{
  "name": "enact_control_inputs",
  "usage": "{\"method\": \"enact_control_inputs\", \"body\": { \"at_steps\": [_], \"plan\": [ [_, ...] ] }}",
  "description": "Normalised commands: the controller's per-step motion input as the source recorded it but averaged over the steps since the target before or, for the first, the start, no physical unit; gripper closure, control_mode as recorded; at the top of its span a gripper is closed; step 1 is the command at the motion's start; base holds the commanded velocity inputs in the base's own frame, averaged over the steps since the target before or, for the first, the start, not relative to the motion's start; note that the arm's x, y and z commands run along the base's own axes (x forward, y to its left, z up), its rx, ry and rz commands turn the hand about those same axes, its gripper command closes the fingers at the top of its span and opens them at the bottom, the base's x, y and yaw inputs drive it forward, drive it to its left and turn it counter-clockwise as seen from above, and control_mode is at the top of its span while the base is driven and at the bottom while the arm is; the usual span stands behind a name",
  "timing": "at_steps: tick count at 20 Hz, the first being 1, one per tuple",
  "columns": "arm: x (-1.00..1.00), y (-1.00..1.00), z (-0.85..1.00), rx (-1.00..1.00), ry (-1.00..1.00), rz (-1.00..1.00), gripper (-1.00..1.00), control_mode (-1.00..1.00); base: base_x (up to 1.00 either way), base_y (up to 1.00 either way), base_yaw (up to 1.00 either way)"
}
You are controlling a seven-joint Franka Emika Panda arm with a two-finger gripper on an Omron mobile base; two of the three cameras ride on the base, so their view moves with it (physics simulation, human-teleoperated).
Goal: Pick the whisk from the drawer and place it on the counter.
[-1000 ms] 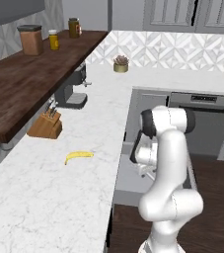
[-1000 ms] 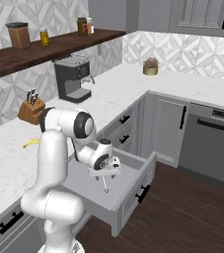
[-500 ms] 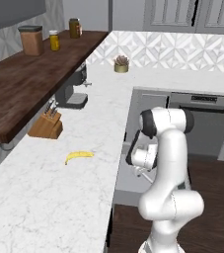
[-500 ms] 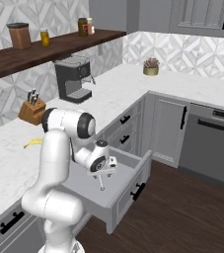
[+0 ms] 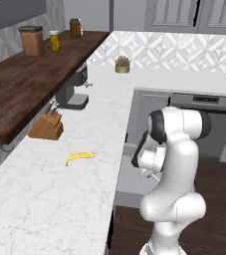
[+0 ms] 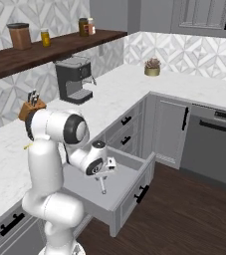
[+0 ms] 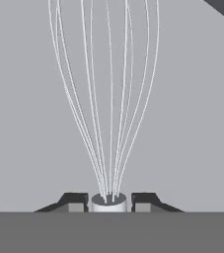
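Already the whisk (image 7: 108, 113) is clamped at its handle top between the tool (image 7: 109, 201) fingers, its long axis running crosswise to the tool, wire loops down over the drawer (image 6: 127, 191); the counter (image 5: 59, 199) lies above, across its front edge.

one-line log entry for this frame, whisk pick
phase: lift | gripper: shut on whisk handle | whisk: above open drawer | counter: not reached
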Motion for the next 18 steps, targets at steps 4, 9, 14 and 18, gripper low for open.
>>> {"method": "enact_control_inputs", "body": {
  "at_steps": [4, 9, 14, 18],
  "plan": [
    [-0.40, 0.00, 1.00, 0.00, 0.00, 0.07, 1.00, -1.00, 0.00, 0.00, 0.00],
    [-0.25, -0.13, 1.00, -0.02, 0.00, 0.06, 1.00, -1.00, 0.00, 0.00, 0.00],
    [-0.08, -0.25, 1.00, -0.01, 0.00, 0.05, 1.00, -1.00, 0.00, 0.00, 0.00],
    [-0.02, -0.23, 1.00, -0.02, 0.00, 0.07, 1.00, -1.00, 0.00, 0.00, 0.00]
  ]
}}
